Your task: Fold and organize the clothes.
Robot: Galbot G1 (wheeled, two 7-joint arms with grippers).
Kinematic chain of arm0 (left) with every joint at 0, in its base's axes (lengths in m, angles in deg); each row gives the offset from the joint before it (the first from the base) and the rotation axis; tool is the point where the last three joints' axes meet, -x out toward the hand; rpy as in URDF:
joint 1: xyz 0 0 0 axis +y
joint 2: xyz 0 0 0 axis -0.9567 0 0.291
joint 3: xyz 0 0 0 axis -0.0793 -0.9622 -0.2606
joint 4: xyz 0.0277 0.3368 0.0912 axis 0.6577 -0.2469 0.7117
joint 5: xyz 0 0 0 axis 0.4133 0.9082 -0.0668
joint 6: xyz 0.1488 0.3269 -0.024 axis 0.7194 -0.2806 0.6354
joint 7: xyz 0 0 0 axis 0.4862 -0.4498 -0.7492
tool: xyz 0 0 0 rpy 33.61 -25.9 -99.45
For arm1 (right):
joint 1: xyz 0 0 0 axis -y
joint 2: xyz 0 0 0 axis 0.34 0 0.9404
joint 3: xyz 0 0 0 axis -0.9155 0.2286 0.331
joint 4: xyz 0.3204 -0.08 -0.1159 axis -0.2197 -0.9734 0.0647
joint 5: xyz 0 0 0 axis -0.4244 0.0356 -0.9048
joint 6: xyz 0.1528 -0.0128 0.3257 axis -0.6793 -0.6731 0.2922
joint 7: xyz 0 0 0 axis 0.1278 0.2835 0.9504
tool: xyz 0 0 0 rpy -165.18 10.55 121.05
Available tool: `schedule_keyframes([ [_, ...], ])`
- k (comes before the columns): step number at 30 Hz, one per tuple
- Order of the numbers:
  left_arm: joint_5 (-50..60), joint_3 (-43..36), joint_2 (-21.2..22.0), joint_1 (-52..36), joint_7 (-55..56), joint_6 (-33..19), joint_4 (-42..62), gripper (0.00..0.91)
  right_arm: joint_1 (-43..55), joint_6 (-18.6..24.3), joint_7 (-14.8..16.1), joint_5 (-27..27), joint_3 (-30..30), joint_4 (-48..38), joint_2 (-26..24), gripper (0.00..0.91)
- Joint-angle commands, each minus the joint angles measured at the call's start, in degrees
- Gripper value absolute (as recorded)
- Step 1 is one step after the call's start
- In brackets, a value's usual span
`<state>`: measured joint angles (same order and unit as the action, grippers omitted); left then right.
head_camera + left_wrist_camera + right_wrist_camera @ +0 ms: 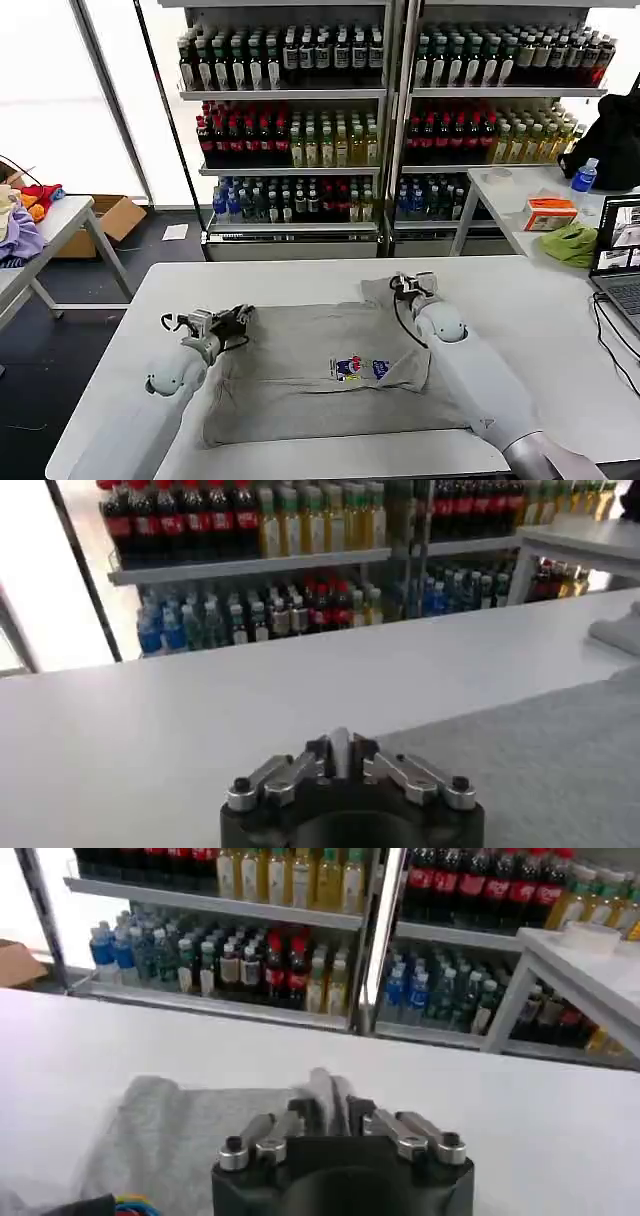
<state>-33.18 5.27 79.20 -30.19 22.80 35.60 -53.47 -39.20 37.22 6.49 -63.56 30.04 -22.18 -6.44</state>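
A light grey shirt point(320, 385) lies spread flat on the white table point(540, 330), its small multicoloured chest graphic point(358, 368) facing up. One flap is folded inward on the right side, by the graphic. My left gripper point(243, 318) is at the shirt's far left corner and is shut on a pinch of grey cloth point(340, 748). My right gripper point(400, 285) is at the far right corner, shut on a fold of the shirt that sticks up between its fingers point(352, 1110). More of the shirt point(170, 1133) spreads beside it.
Drink shelves point(300, 130) stand behind the table. A side table at right holds a lime-green cloth point(570, 243), an orange box point(550, 212), a water bottle point(584, 178) and a laptop point(620, 250). Purple and orange fabrics point(18, 235) lie on a table at left.
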Motion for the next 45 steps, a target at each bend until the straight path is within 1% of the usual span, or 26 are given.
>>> schedule_keyframes([
  [1, 0.2, 0.4, 0.8, 1.5, 0.6, -2.3, -1.2, 0.010, -1.6, 0.2, -0.5, -0.3, -1.6, 2.5, 0.0, 0.000],
  [3, 0.0, 0.6, 0.8, 1.8, 0.7, -2.5, -2.8, 0.000, -2.2, 0.3, -1.0, -0.5, -2.9, 4.3, -0.2, 0.000],
  [6, -0.7, 0.9, 0.7, 2.3, 1.3, -3.6, -4.7, 0.010, -3.3, 0.2, -1.4, -0.8, -4.9, 8.1, -0.3, 0.000],
  [10, -1.2, 1.9, 0.1, 3.5, 1.7, -4.1, -8.9, 0.000, -6.2, 0.2, -1.5, -1.1, -6.5, 15.5, -1.4, 0.000],
  [14, -1.5, 2.8, -1.0, 5.0, 1.7, -5.1, -12.0, 0.010, -8.7, 0.1, -2.2, -1.5, -7.9, 21.8, -2.2, 0.000],
  [17, -1.5, 3.7, -1.9, 6.3, 1.8, -5.2, -13.8, 0.010, -11.0, -0.1, -2.7, -1.7, -8.6, 27.0, -2.6, 0.000],
  [27, -1.8, 7.0, -4.4, 12.8, 1.7, -4.4, -21.4, 0.010, -16.6, -1.3, -4.3, -2.9, -10.4, 38.0, -4.4, 0.000],
  [30, -1.3, 8.0, -4.3, 15.2, 1.7, -4.2, -23.4, 0.010, -21.0, -2.0, -4.6, -2.4, -12.5, 42.0, -4.1, 0.000],
  [34, -0.7, 9.2, -4.4, 18.2, 1.5, -4.2, -25.3, 0.010, -27.5, -2.0, -5.0, -1.9, -14.3, 45.2, -4.7, 0.000],
  [41, 2.3, 11.2, -3.0, 24.3, 0.3, -4.8, -27.7, 0.010, -37.4, -3.2, -7.2, -2.0, -19.3, 49.2, -3.2, 0.000],
  [45, 2.7, 12.3, -3.4, 27.1, 0.3, -4.9, -29.3, 0.010, -41.6, -3.3, -8.3, -2.1, -22.1, 52.2, -3.1, 0.000],
])
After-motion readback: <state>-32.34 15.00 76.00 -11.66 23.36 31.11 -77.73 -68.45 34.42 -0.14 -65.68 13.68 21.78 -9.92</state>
